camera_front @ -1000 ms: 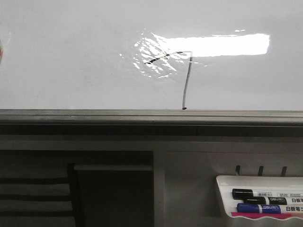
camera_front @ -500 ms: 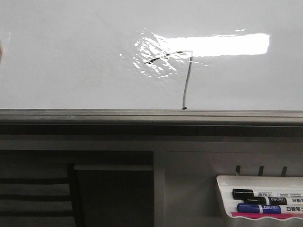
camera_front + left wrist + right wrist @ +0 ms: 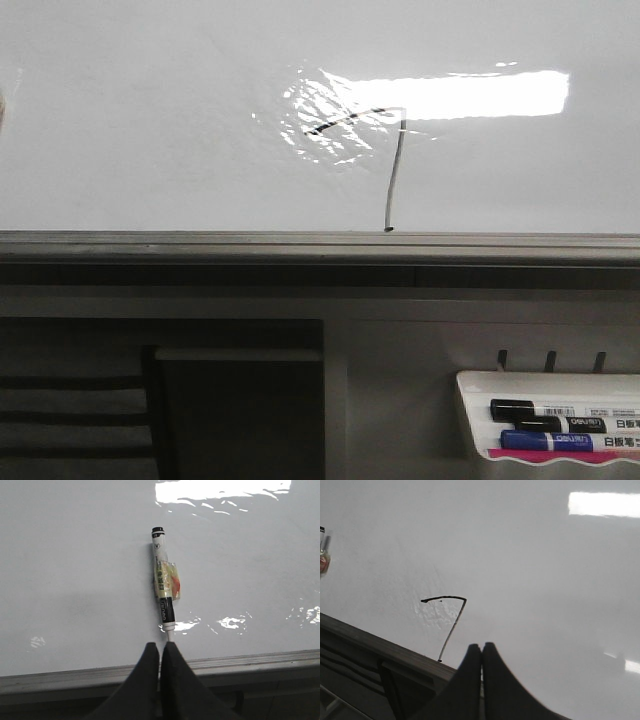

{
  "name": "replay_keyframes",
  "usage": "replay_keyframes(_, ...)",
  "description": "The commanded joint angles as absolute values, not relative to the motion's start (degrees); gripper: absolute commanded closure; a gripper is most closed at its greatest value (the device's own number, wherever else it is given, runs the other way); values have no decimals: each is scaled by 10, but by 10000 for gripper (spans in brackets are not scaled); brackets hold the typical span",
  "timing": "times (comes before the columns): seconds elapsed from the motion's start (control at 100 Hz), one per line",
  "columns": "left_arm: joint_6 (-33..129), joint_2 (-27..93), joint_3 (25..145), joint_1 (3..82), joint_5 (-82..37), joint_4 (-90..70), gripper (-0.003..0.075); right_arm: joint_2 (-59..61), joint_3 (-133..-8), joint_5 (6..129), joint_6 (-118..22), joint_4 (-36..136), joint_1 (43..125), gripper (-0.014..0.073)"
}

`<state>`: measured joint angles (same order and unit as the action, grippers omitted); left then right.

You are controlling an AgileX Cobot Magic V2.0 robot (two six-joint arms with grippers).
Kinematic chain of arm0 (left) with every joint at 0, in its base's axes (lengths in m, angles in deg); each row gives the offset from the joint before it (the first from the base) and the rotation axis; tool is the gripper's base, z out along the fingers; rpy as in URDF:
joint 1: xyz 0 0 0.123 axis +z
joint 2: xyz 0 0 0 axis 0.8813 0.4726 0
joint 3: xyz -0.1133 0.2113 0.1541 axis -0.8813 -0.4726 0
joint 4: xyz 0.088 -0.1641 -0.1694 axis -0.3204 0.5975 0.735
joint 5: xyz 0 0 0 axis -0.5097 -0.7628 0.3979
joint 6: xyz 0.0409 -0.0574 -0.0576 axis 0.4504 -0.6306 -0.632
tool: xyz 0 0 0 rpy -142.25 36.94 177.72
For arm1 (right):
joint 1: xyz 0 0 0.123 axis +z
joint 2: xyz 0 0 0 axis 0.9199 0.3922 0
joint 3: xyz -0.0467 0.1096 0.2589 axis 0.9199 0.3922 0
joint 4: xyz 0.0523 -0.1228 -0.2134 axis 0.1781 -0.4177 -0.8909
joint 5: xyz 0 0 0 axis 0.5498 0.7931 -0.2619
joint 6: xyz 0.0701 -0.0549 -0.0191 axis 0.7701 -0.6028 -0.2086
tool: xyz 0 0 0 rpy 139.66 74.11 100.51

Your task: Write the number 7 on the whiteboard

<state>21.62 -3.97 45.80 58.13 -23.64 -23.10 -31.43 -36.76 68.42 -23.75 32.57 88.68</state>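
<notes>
The whiteboard (image 3: 150, 150) lies flat and glossy, with a bright light reflection and a grey edge rail. The number 7 (image 3: 393, 165) is drawn on it in thin dark line, its foot close to the rail. It also shows in the right wrist view (image 3: 451, 622). A marker (image 3: 164, 582) with yellow tape round its middle lies on the board. Its narrow white end reaches the tip of one finger of my left gripper (image 3: 160, 645), which is shut and holds nothing between its jaws. My right gripper (image 3: 481, 646) is shut and empty, just right of the 7's foot.
A white tray (image 3: 550, 385) with a black and a blue marker hangs below the rail at the front right. A dark frame with an opening sits under the board. The taped marker shows at the edge of the right wrist view (image 3: 324, 550).
In the front view a small coloured smear at the board's far left edge has faded and slid almost out of sight. The 7 is unchanged.
</notes>
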Motion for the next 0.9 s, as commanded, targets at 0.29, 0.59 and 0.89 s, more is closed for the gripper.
replay_keyframes(0.29,214,-215,302,584,-148,-246,741,-313,-383,635,-241,323,884,665)
replay_keyframes(0.59,209,-271,253,582,-55,-312,741,-313,-383,635,-241,323,884,665)
replay_keyframes(0.89,191,-270,253,581,-53,-271,741,-313,-383,635,-241,323,884,665)
